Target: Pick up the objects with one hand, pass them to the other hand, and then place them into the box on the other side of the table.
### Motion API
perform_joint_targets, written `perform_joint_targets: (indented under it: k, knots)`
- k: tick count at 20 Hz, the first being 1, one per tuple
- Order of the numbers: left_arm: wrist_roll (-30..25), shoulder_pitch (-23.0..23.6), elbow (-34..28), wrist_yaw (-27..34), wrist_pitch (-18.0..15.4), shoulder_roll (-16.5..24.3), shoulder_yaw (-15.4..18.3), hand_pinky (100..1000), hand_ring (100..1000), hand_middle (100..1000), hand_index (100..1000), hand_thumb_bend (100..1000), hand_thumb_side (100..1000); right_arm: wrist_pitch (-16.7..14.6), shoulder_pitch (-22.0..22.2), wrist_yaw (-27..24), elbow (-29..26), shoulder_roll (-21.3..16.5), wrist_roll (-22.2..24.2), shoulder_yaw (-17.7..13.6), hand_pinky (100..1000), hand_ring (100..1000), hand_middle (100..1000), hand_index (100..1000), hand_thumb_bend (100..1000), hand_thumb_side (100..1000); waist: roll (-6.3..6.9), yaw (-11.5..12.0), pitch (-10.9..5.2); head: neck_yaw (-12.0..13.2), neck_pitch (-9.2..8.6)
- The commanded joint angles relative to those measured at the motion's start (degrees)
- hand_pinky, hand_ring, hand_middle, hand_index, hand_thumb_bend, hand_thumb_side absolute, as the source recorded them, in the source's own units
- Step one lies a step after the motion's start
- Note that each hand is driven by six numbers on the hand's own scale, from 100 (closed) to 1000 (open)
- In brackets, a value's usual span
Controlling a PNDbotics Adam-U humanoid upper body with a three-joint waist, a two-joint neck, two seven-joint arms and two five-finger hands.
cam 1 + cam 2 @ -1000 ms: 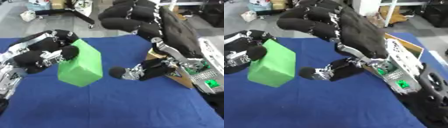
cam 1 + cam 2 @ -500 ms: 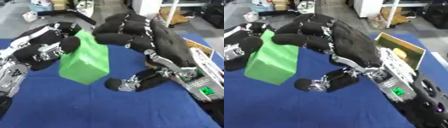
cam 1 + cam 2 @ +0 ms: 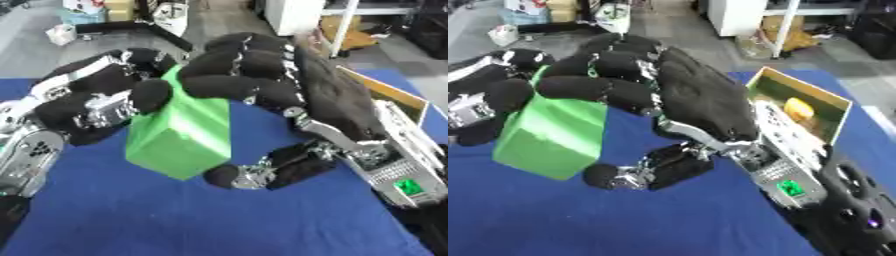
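1. The right arm's wrist housing, with a small green light on it, fills the lower right of both views, and the right hand (image 3: 702,105) reaches from there toward the middle, its back turned up to the camera.
2. Its thumb (image 3: 262,172) juts out low and to the left, its rounded tip at the bottom corner of the green block (image 3: 182,137); whether it touches cannot be told.
3. The right hand's fingers (image 3: 592,87) curl over the block's upper right edge, so the hand is half closed around it (fingers above, thumb beneath).
4. The block is held above the blue counter (image 3: 175,220), tilted, with one corner pointing down.
5. The left hand (image 3: 92,107) comes in from the left and clasps the block's left and upper side, a rounded fingertip pressed against the green face and the other fingers bent round the top.
6. Both hands are thus on the block at once, left of the counter's centre.
7. Farther right, behind the right wrist, an open box (image 3: 802,102) with tan walls stands near the counter's right edge; a yellow object (image 3: 798,108) lies inside it.
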Motion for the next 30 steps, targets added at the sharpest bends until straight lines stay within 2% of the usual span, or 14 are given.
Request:
perform_joint_targets:
  k: [1,7,16,21,23,27,30]
  knots:
    - [0.0,-1.7,-1.2,1.1,0.3,-0.5,-0.1,684,499,462,595,156,282,0.0,-0.7,0.9,-1.2,-0.2,-0.6,-0.6,838,802,815,924,413,240,0.30,0.1,-1.88,0.0,-0.80]
    - [0.1,-2.3,-1.6,2.8,0.9,-2.0,-0.5,684,499,463,596,133,290,-0.4,-0.7,3.0,-1.2,0.0,-1.8,-0.5,848,820,843,931,389,213,0.40,0.1,-1.92,-0.2,-0.69]
    - [0.0,-2.4,-1.4,3.2,2.1,-2.8,-1.4,686,502,466,597,125,301,-0.5,-0.6,4.2,-1.2,0.1,-3.0,-0.4,831,798,808,913,364,196,0.44,0.1,-1.87,-0.3,-0.33]
    - [-0.4,-2.3,-0.9,2.6,2.2,-2.8,-1.5,692,512,476,608,130,311,0.7,-0.6,3.0,-1.2,0.3,-5.8,-0.6,758,686,601,769,312,151,0.38,0.0,-1.84,-0.3,-0.35]
    - [-0.6,-2.2,-0.8,2.5,2.0,-2.7,-1.5,698,518,483,615,122,322,1.3,-0.6,2.4,-1.2,0.2,-7.6,-0.7,727,631,519,676,303,139,0.36,0.0,-1.85,-0.3,-0.34]
    - [-0.9,-1.7,-0.2,1.9,1.8,-2.3,-1.4,707,531,496,627,122,339,2.7,-0.5,1.3,-1.2,0.1,-12.0,-0.8,683,573,429,531,308,147,0.36,-0.1,-1.87,-0.3,-0.29]
    - [-1.0,-1.4,0.5,1.3,1.4,-2.0,-1.1,713,550,518,648,155,369,3.9,-0.4,0.6,-1.2,0.0,-14.9,-0.9,661,547,392,487,300,149,0.37,-0.2,-1.87,-0.3,-0.25]
